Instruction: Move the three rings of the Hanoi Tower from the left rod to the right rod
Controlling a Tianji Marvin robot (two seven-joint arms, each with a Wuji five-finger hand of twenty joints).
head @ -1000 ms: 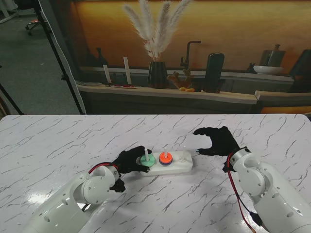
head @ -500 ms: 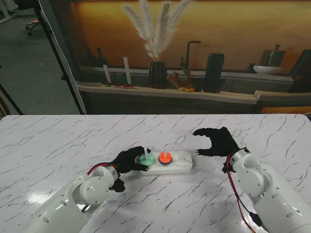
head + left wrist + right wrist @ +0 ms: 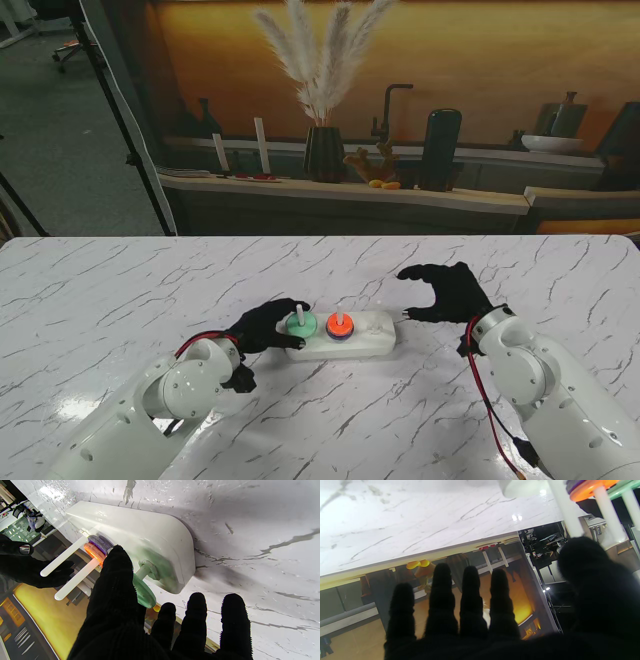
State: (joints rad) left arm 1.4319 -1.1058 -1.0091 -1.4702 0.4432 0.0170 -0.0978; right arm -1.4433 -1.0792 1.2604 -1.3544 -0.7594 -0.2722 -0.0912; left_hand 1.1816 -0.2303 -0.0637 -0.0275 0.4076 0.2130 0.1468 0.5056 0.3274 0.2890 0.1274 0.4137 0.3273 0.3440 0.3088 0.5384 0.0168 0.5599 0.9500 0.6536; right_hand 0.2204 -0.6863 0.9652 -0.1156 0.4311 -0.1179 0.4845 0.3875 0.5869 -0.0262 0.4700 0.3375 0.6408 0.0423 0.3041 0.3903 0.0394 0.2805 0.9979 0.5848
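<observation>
Only the left wrist view shows the black-gloved left hand (image 3: 140,620) pinching the flat mint-green plastic ring (image 3: 143,593) raised off the glossy white plastic tower base (image 3: 160,542), while the right hand (image 3: 445,290) hovers spread and empty beside it.

rods (image 3: 75,580): 3 | rings (image 3: 339,326): 3 (green, orange, purple) | base (image 3: 372,335): 1 | hands (image 3: 445,290): 2
</observation>
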